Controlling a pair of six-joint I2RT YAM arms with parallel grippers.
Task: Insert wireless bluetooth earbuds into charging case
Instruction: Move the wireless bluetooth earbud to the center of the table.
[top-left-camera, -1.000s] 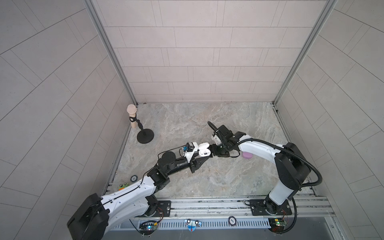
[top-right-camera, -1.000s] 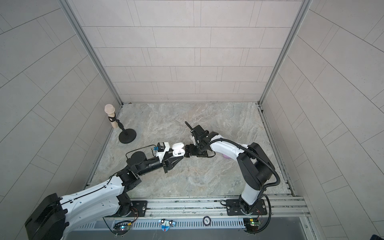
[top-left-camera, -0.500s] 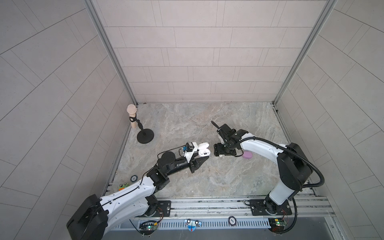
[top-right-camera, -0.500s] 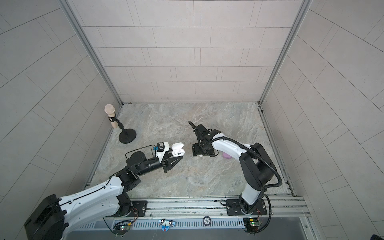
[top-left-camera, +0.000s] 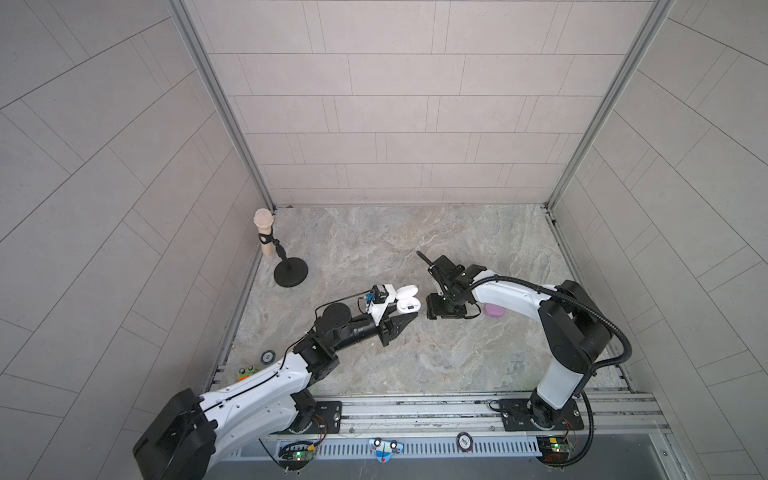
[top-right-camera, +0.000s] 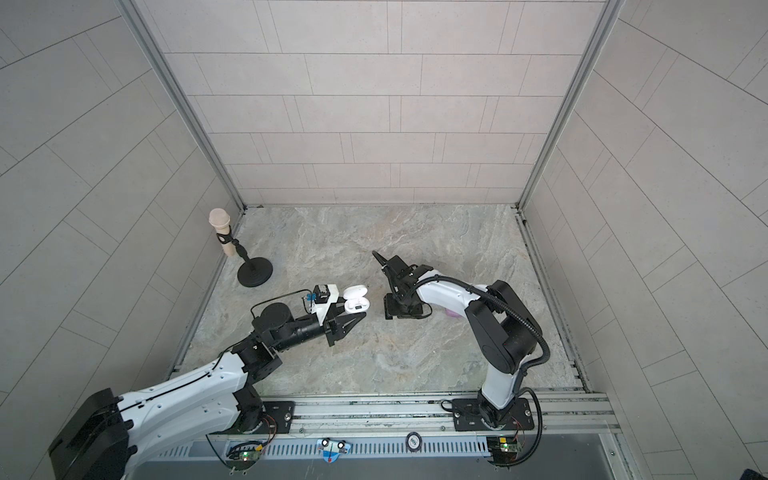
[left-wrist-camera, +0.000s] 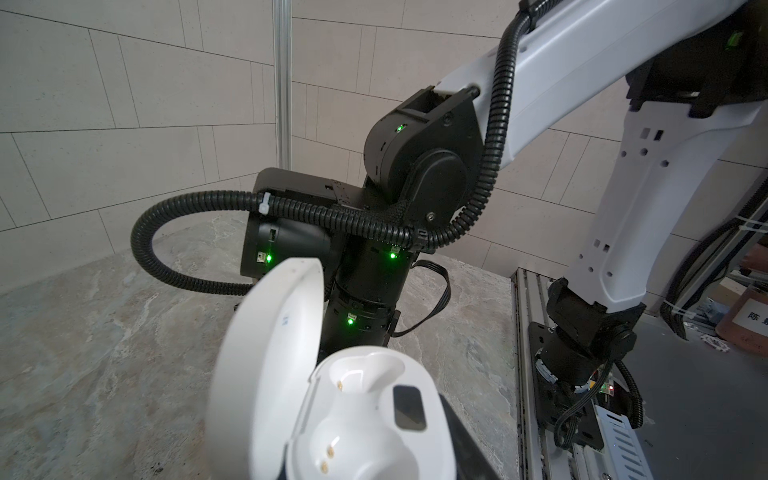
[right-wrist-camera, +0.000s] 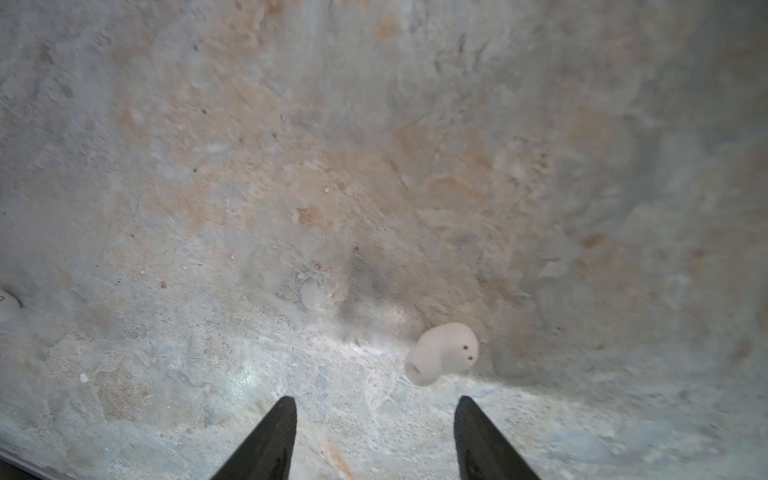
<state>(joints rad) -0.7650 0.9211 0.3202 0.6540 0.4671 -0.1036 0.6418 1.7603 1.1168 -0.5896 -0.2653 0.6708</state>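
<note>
A grey-beige marble-patterned tabletop (top-left-camera: 415, 365) sits boxed in by pale tiled walls (top-left-camera: 395, 124) on the left, far and right sides, with a metal rail (top-left-camera: 415, 409) along its near edge.

Near the middle, the left gripper (top-left-camera: 404, 318) is clamped on a white pill-shaped plastic charging case (left-wrist-camera: 365, 415), also seen in both top views (top-left-camera: 406, 302) (top-right-camera: 356, 300). The case is held off the table with its lid hinged open and both earbud wells empty.

Just to the right, apart from the case, the right gripper (right-wrist-camera: 375, 409) points down at the table with its jaws apart and nothing between them. One white bean-shaped plastic earbud (right-wrist-camera: 442, 353) lies on the tabletop just beyond one fingertip, not touching it; the top views do not show it.

A lilac rounded plastic case (top-left-camera: 494, 309) rests on the table right of that gripper, partly hidden by the arm. A beige microphone on a black round-based stand (top-left-camera: 266, 232) stands at the far left corner, close to the wall.

The far half of the tabletop and the near middle strip between the two arm bases lie bare.
</note>
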